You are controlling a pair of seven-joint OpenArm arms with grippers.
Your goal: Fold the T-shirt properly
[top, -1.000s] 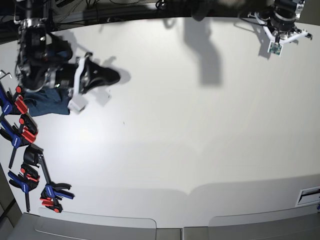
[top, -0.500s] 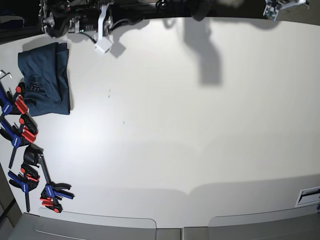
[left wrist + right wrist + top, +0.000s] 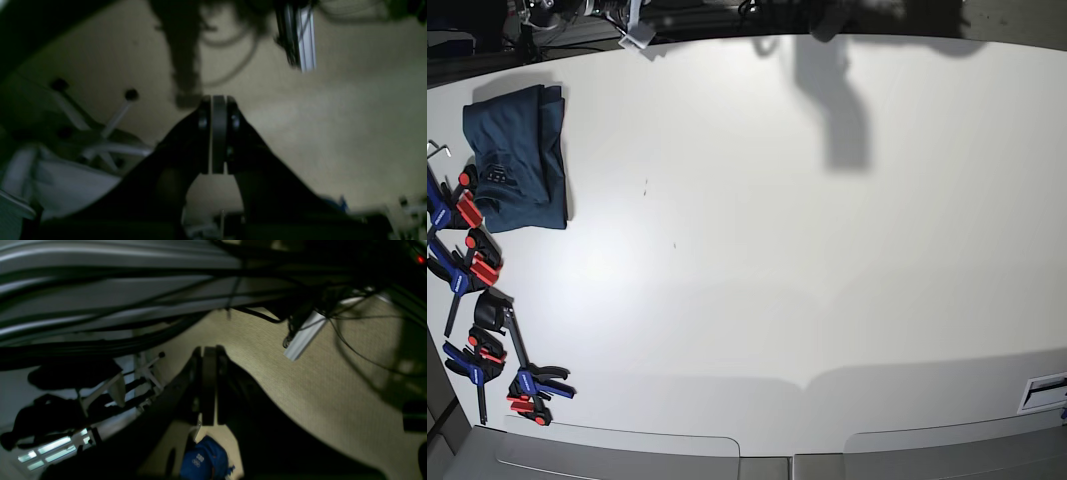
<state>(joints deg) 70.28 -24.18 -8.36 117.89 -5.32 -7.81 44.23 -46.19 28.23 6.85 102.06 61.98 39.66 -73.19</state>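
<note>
The T-shirt (image 3: 517, 160) lies folded into a dark navy rectangle at the table's far left, with nothing touching it. Neither wrist view shows it clearly. My right gripper (image 3: 208, 351) is shut with its pads pressed together and nothing between them, and it points away from the table toward beige carpet. Only a white part of the right arm (image 3: 636, 36) shows in the base view, at the top edge behind the shirt. My left gripper (image 3: 218, 99) is also shut and empty, and its arm is out of the base view.
Several blue-and-red clamps (image 3: 472, 265) line the table's left edge down to the front left corner (image 3: 532, 390). Cables and an aluminium bar (image 3: 305, 335) hang near the right gripper. A small blue object (image 3: 203, 463) shows below it.
The right arm has pulled back from above the T-shirt past the table's far edge, uncovering the folded shirt. The left arm has withdrawn from the base view at the top right.
</note>
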